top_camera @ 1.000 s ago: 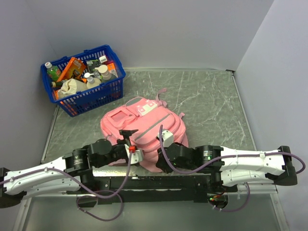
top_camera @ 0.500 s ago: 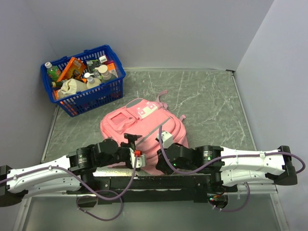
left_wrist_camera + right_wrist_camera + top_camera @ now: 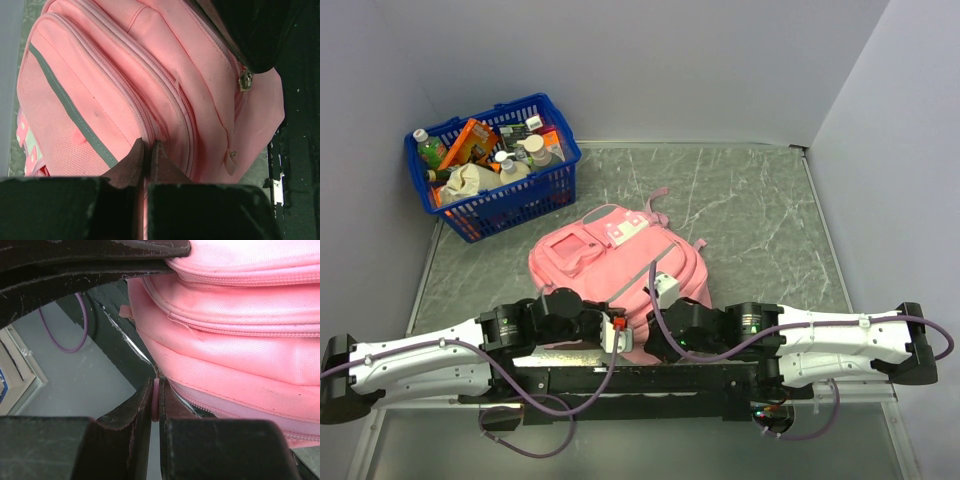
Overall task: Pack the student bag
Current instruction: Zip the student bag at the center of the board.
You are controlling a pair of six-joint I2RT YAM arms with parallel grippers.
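Observation:
The student bag [image 3: 620,250], pink with a grey stripe [image 3: 65,107], lies flat in the middle of the table. My left gripper [image 3: 147,146] is shut, its tips pressed onto a zipper seam between two pockets; whether any fabric is pinched I cannot tell. From above the left gripper [image 3: 612,330] sits at the bag's near edge. My right gripper [image 3: 157,390] is shut on a thin pink zipper pull [image 3: 156,407] at the bag's lower edge, by the zipper track [image 3: 225,407]. A metal zipper slider [image 3: 245,80] shows near the right arm's dark body.
A blue plastic basket [image 3: 515,208] full of bottles and boxes stands at the back left. Grey walls enclose the table at the back and right. The black mounting rail [image 3: 640,380] runs along the near edge, right under the bag's bottom.
My left gripper moved right along the bag's near edge and went from open to shut on the seam. The right arm stayed put, still pinching the pull.

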